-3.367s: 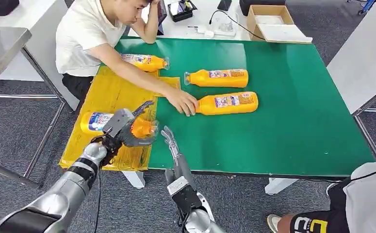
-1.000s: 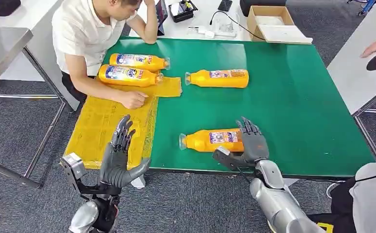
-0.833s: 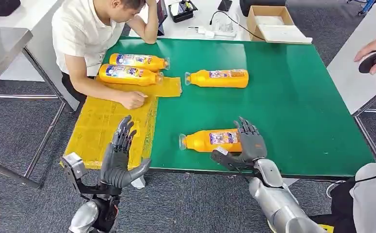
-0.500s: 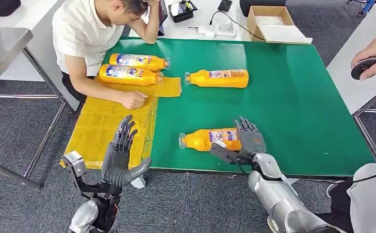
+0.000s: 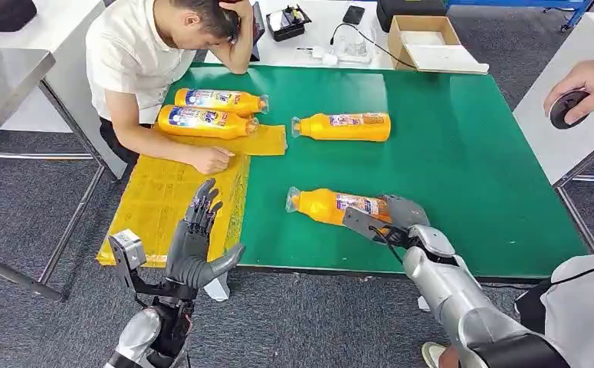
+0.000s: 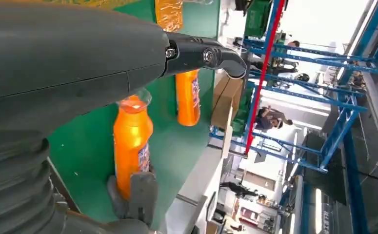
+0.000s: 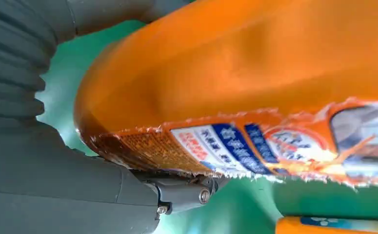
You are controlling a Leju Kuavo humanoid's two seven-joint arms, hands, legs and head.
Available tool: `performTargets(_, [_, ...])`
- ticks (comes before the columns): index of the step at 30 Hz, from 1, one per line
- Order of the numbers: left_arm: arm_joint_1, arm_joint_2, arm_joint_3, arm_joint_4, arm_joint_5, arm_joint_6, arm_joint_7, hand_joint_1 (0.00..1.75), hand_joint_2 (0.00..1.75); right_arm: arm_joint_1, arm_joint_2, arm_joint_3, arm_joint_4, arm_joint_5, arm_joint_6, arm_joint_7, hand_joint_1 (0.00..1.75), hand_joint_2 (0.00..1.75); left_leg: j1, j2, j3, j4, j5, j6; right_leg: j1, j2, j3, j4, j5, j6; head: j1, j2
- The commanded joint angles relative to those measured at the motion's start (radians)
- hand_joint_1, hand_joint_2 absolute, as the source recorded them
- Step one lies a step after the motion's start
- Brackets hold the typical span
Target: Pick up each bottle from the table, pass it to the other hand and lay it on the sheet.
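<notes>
My right hand (image 5: 398, 218) grips the base end of an orange bottle (image 5: 330, 205) near the front of the green table (image 5: 462, 161); its cap points left. In the right wrist view the bottle (image 7: 255, 68) lies against my palm. My left hand (image 5: 194, 244) is open with fingers upright, by the front edge of the yellow sheet (image 5: 155, 211). The left wrist view shows the held bottle (image 6: 130, 146). Two bottles (image 5: 217, 100) (image 5: 205, 122) lie on the sheet's far end. Another bottle (image 5: 344, 126) lies on the green table.
A seated person at the far left rests a hand (image 5: 210, 159) on the sheet. Another person's hand (image 5: 585, 88) holds a dark object over the white table at the right. A cardboard box (image 5: 424, 34) stands behind the green table.
My right hand has closed around the near bottle's base, and the bottle has shifted slightly and tilted. My left hand has risen and turned by the sheet. The person's hand at the right has moved in.
</notes>
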Motion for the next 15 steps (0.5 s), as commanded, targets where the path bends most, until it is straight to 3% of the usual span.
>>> performTargets(1, [-0.024, 0.021, -0.018, 0.045, 0.006, -0.001, -0.022, 0.00, 1.75, 0.099, 0.008, -0.090, 0.030, -0.148, -0.094, -0.262, 1.75, 1.75, 0.002, -0.004, 0.003, -0.002, 0.000, -0.001, 0.002, -0.004, 0.005, -0.003, -0.001, -0.002, 0.000, 0.000])
performTargets(5, [-0.023, 0.021, -0.018, 0.044, 0.006, -0.002, -0.022, 0.00, 1.75, 0.102, 0.011, -0.089, 0.029, -0.148, -0.098, -0.262, 1.75, 1.75, 0.002, 0.001, 0.002, -0.002, -0.001, -0.002, 0.002, 0.000, 0.004, -0.002, 0.000, -0.003, 0.000, 0.000])
performTargets(8, [-0.007, 0.005, -0.007, 0.023, -0.047, 0.091, -0.066, 0.00, 1.75, 0.133, 0.049, -0.158, -0.023, -0.278, -0.163, -0.392, 1.75, 1.75, 0.002, -0.001, 0.002, -0.001, 0.000, -0.002, 0.002, -0.002, 0.003, -0.001, 0.000, -0.002, 0.000, 0.000])
performTargets(11, [0.020, -0.015, -0.013, 0.020, -0.017, 0.120, -0.015, 0.00, 1.75, 0.180, 0.092, -0.164, -0.136, -0.356, -0.172, -0.446, 1.73, 1.75, 0.003, 0.001, 0.000, -0.001, -0.001, -0.002, 0.003, 0.001, 0.001, -0.001, 0.000, -0.003, 0.000, 0.000])
performTargets(15, [0.025, -0.016, -0.028, 0.036, -0.006, 0.118, -0.008, 0.00, 1.75, 0.206, 0.104, -0.139, -0.203, -0.378, -0.161, -0.425, 1.75, 1.75, 0.002, 0.003, -0.001, -0.001, -0.002, -0.002, 0.003, 0.002, -0.001, 0.000, -0.001, -0.003, 0.000, 0.000])
